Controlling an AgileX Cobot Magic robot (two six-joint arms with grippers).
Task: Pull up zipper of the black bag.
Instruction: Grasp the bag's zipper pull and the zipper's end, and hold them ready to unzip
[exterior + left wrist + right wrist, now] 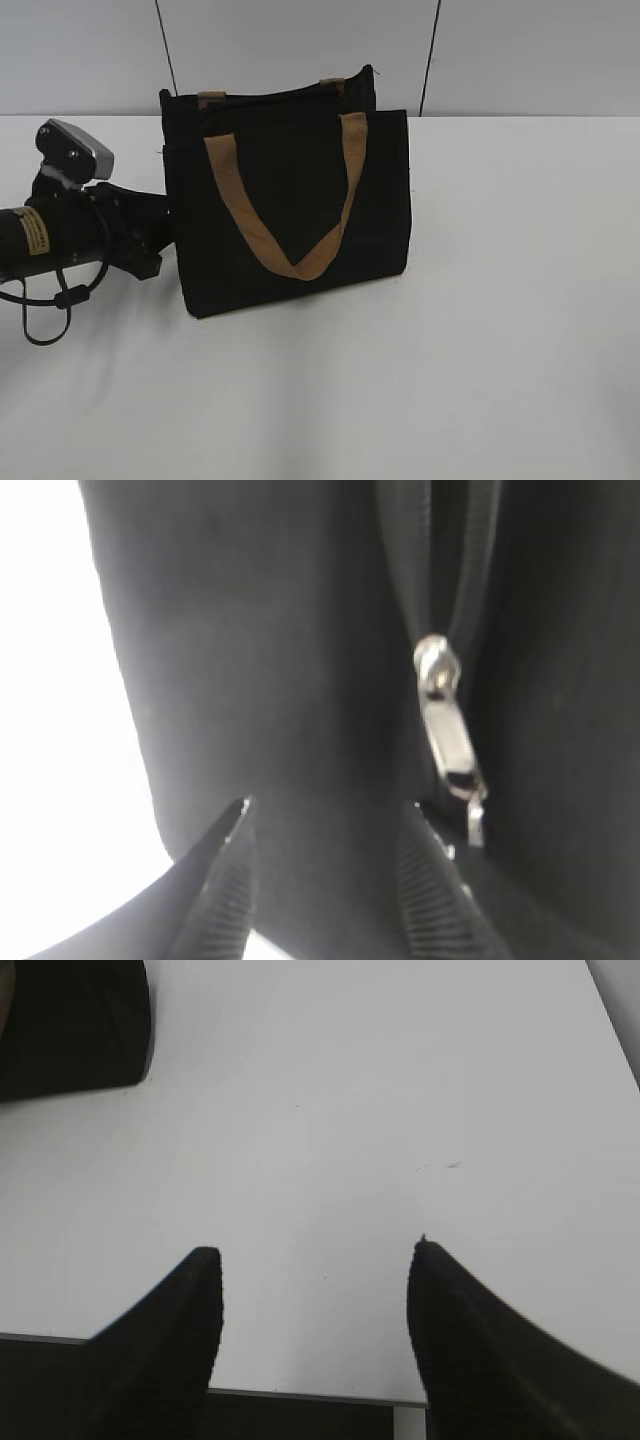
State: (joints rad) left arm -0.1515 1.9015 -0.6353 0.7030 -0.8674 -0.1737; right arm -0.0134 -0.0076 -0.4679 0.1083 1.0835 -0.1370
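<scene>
A black bag (290,200) with tan handles (290,262) stands upright on the white table. My left gripper (160,240) is at the bag's left side. In the left wrist view the bag's side fills the frame (280,680). A silver zipper slider with its pull tab (445,730) hangs on the zipper track. My left gripper (328,815) is open and empty, its right finger just left of and below the pull tab. My right gripper (315,1255) is open and empty above bare table, out of the exterior view. A corner of the bag (70,1020) shows at its upper left.
The white table (480,350) spreads in front and to the right of the bag. A grey panelled wall (300,40) stands behind. The left arm's cable (45,315) loops down onto the table. The table's near edge (300,1395) shows in the right wrist view.
</scene>
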